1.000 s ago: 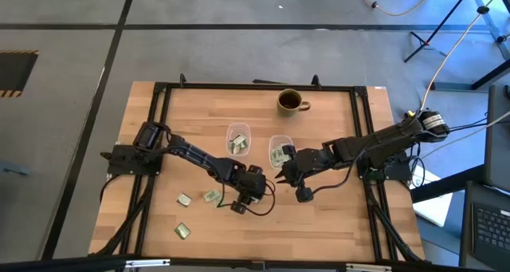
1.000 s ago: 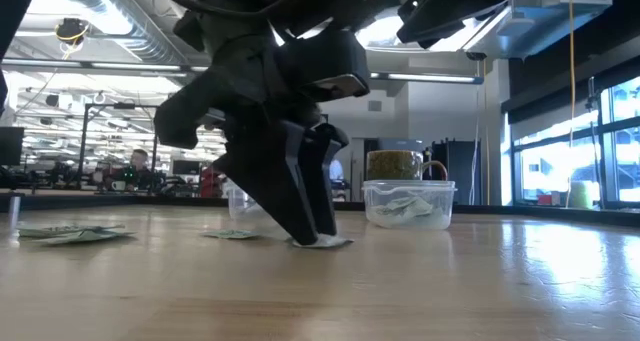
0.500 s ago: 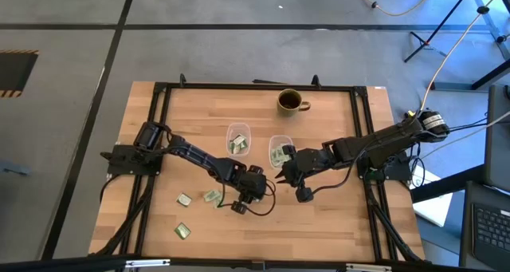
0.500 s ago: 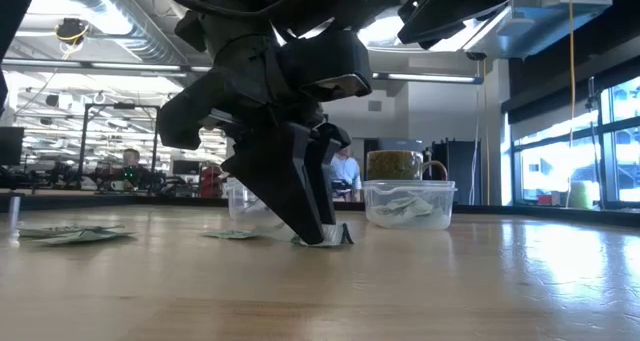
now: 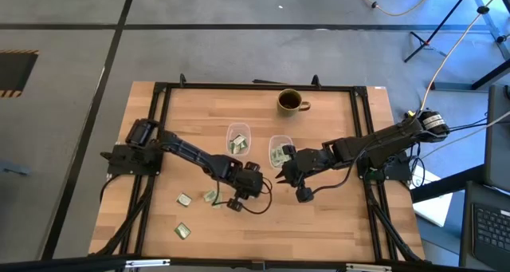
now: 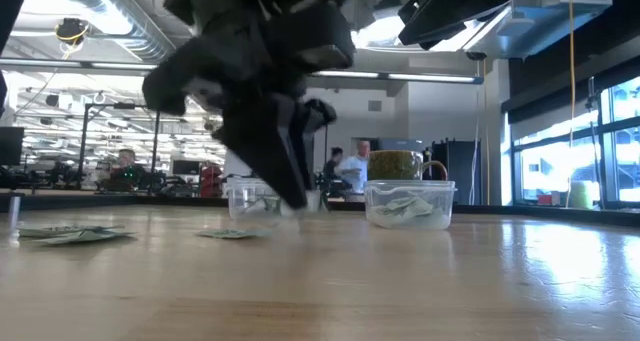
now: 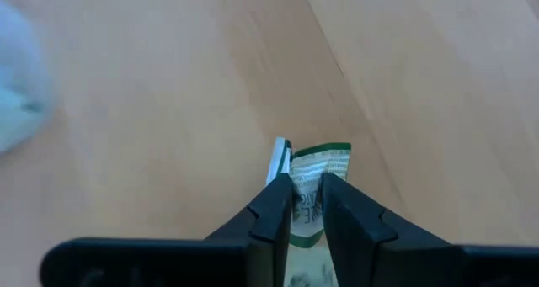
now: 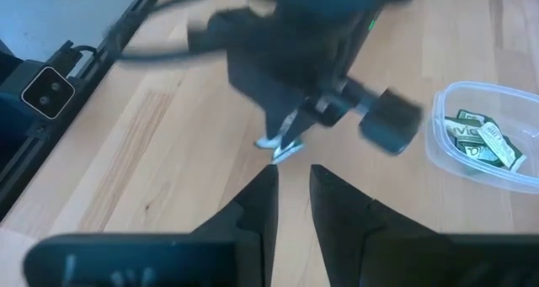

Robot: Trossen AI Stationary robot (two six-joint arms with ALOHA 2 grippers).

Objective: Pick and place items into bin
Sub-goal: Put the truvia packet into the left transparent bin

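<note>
My left gripper point(image 5: 236, 202) hangs a little above the table's middle, shut on one pale green and white packet point(image 7: 322, 162). The right wrist view also shows that packet point(image 8: 283, 147), clear of the wood. Two clear bins point(image 5: 237, 139) point(image 5: 279, 151) with packets inside stand just beyond. Three loose packets point(image 5: 184, 199) point(image 5: 211, 196) point(image 5: 182, 231) lie flat on the table near the left arm. My right gripper point(image 5: 280, 175) waits in the air beside the right bin, its fingers point(image 8: 263, 204) narrowly apart with nothing between them. My left gripper pinches the packet between its two fingers point(image 7: 278, 204), by the packet's near end point(image 7: 307, 204). The fingers slant down from the table's left side. The free end sticks out past the fingertips, and the packet is lifted clear of the table.
A brown mug point(image 5: 291, 101) stands at the far edge behind the bins. In the low view the bins point(image 6: 250, 198) point(image 6: 408, 203) stand behind the raised gripper. Bare wood lies along the near edge and at the right. A black frame point(image 5: 159, 92) borders the table.
My left gripper stood open over a packet on the table, then shut on it and rose. The packet has left the wood and now hangs in the fingers. My right arm has kept still.
</note>
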